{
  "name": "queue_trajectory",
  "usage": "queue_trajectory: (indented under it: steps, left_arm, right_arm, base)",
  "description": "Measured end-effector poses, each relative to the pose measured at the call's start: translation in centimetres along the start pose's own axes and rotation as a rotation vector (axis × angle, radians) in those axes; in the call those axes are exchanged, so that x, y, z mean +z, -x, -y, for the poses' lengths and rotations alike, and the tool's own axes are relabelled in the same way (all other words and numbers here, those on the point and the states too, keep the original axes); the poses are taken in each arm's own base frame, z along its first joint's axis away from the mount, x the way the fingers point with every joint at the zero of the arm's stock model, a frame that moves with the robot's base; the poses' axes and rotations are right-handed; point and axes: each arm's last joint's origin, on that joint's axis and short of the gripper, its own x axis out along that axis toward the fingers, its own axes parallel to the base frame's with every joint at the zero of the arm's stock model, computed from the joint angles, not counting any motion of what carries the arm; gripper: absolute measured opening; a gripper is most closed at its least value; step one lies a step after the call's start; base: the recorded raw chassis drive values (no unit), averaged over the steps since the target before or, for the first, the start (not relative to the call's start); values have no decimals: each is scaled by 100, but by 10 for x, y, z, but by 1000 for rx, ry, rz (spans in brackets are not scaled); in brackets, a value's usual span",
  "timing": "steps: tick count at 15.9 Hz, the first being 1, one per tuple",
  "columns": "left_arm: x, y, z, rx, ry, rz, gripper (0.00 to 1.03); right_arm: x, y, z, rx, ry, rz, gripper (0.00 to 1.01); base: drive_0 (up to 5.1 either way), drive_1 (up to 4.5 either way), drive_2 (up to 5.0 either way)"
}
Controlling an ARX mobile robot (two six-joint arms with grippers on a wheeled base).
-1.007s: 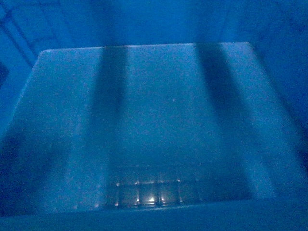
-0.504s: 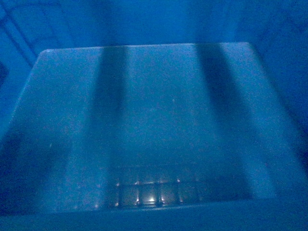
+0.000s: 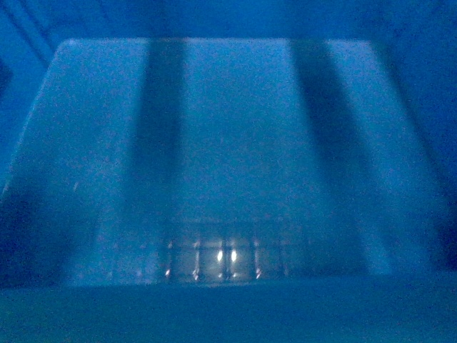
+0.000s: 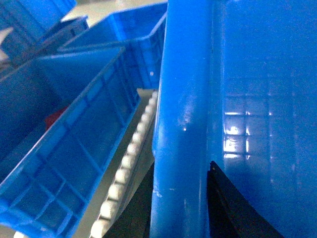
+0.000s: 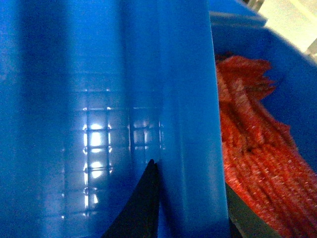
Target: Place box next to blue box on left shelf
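Where the right gripper shows in its wrist view, its two dark fingers stand either side of the wall of the box, one inside and one outside, clamped on that wall. The left gripper shows one dark finger inside the box against the opposite wall, with the thick rim running up the frame beside it; the other finger is outside, and the gripper is closed on the wall. The box fills the head view, which looks into its interior, with two dark bands running down its floor and glints on the grid-patterned floor. Left of the box, past a row of white rollers, lie other blue crates. Just beside its right wall sits a heap of red mesh in another blue container.
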Motion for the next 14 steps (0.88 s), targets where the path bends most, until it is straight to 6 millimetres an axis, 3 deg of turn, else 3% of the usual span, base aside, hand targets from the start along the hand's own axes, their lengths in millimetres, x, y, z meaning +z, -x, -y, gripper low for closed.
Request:
queue_trajectory:
  steps: [2, 3, 5, 7, 14]
  left_arm:
    - [-1, -11, -14, 18, -8, -66, 17]
    - [14, -18, -29, 25, 11, -65, 17]
    - [19, -31, -41, 48, 3, -109, 17]
    - [7, -49, -44, 47, -31, -197, 17]
    - [-10, -74, -40, 30, -64, -262, 17]
  right_arm:
    - [4, -10, -11, 76, -19, -78, 18]
    - [30, -16, -15, 135, -60, -131, 16]
    - [45, -30, -26, 222, -85, -181, 13]
    - [33, -46, -39, 246, -75, -268, 12]
    - [18, -67, -50, 253, -84, -353, 12]
  base:
    - [0, 0, 0]
    - [0, 0, 0]
    - [0, 0, 0]
    - [0, 0, 0]
    - [0, 0, 0]
